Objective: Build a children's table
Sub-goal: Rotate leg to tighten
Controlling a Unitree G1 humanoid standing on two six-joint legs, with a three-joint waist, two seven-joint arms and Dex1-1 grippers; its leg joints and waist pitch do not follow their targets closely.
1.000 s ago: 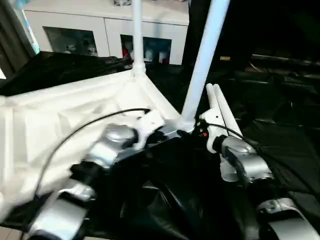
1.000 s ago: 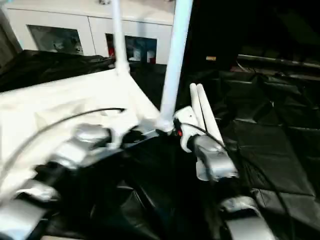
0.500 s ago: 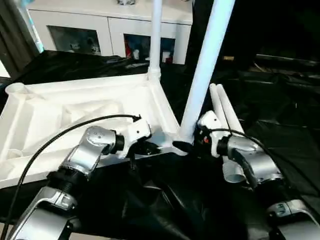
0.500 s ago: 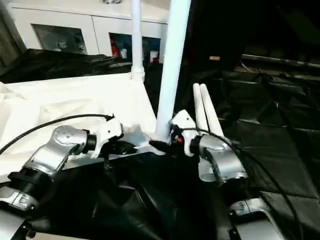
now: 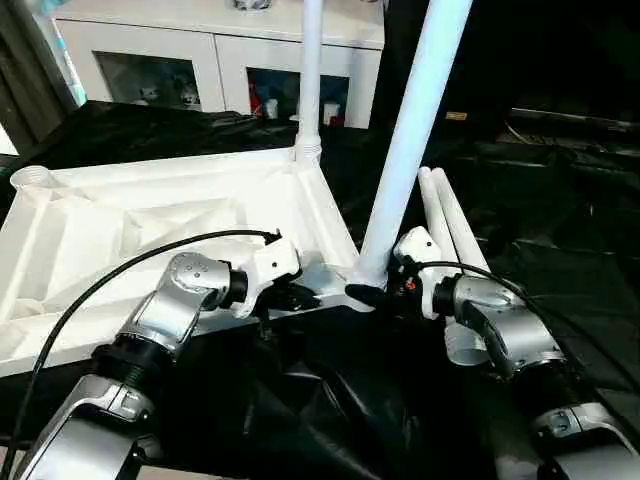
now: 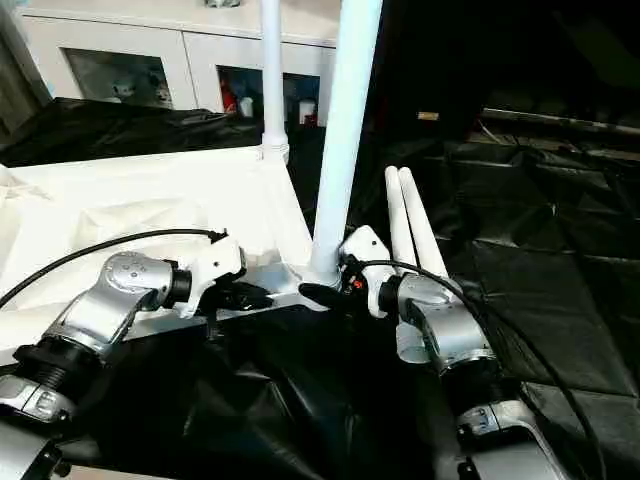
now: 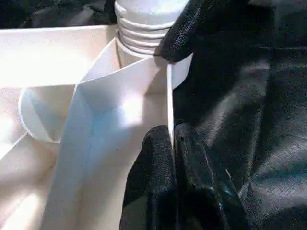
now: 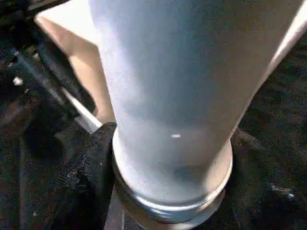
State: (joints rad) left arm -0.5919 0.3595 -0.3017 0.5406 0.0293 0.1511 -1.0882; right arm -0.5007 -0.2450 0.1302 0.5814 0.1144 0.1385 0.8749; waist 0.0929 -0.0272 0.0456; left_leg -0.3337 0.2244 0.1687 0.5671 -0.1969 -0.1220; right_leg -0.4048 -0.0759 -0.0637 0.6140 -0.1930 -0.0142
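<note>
— Tabletop (image 5: 150, 215) lies ribbed side up on the black sheeting (image 6: 540, 250), two legs already standing in its corner sockets. Where does the work sit now?

— At the near corner. The near leg (image 5: 410, 140) stands tilted in its socket, threads visible at its foot. The left gripper (image 7: 172, 139) has its fingers pressed together on the thin rim of the tabletop just beside that socket. The right gripper (image 6: 322, 294) sits at the leg's base, one black finger (image 8: 88, 167) against the collar; its fingers stand apart around the foot, and whether they actually clamp it cannot be told.

— So how should the robot finish this?

— Probably by bringing the leg upright before turning, since a slanted thread tends to jam. The left grip should hold the rim steady so the tabletop does not spin with the leg.

— And the rest?

— Two spare legs (image 5: 445, 215) lie side by side on the sheeting just beyond the right gripper.
</note>
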